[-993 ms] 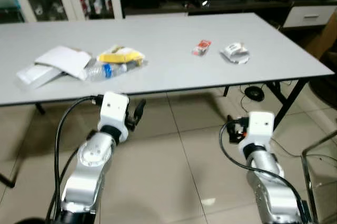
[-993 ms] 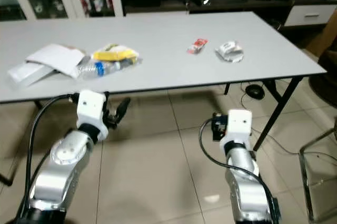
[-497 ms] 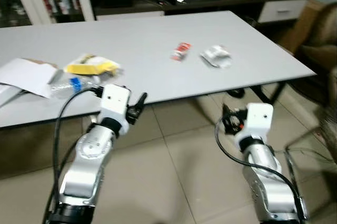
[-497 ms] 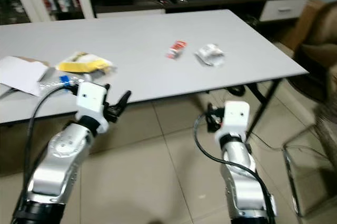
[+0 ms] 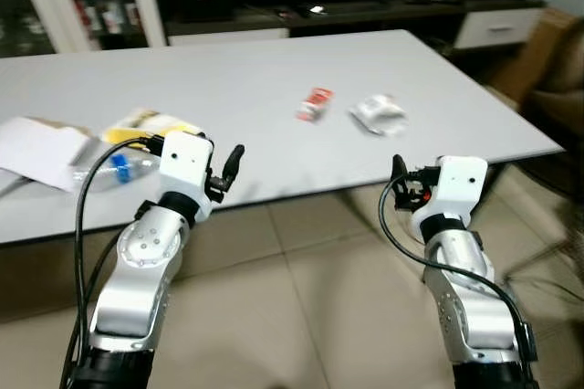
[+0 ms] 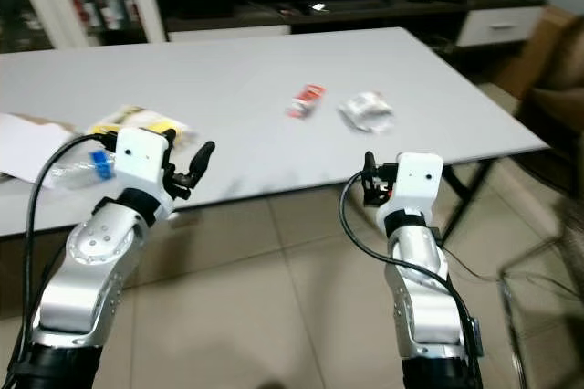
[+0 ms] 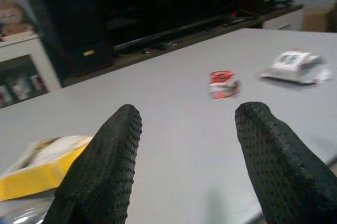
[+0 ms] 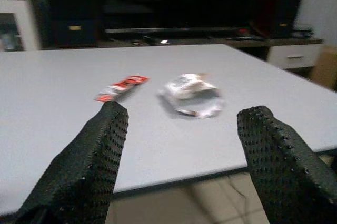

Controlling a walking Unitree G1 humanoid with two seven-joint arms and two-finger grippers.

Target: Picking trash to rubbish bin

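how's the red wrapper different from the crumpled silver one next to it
The red wrapper is red with white print, while the silver wrapper is pale and shiny. The red wrapper lies flat and narrow; the silver wrapper is crumpled, bulkier and wider. The silver wrapper sits nearer the table's right end, the red wrapper to its left. Both are small pieces of trash lying apart on the white table, untouched, beyond the open right end effector.

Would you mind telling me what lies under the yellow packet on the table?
A clear plastic bottle with a blue label lies partly under the yellow packet; its far side is covered.
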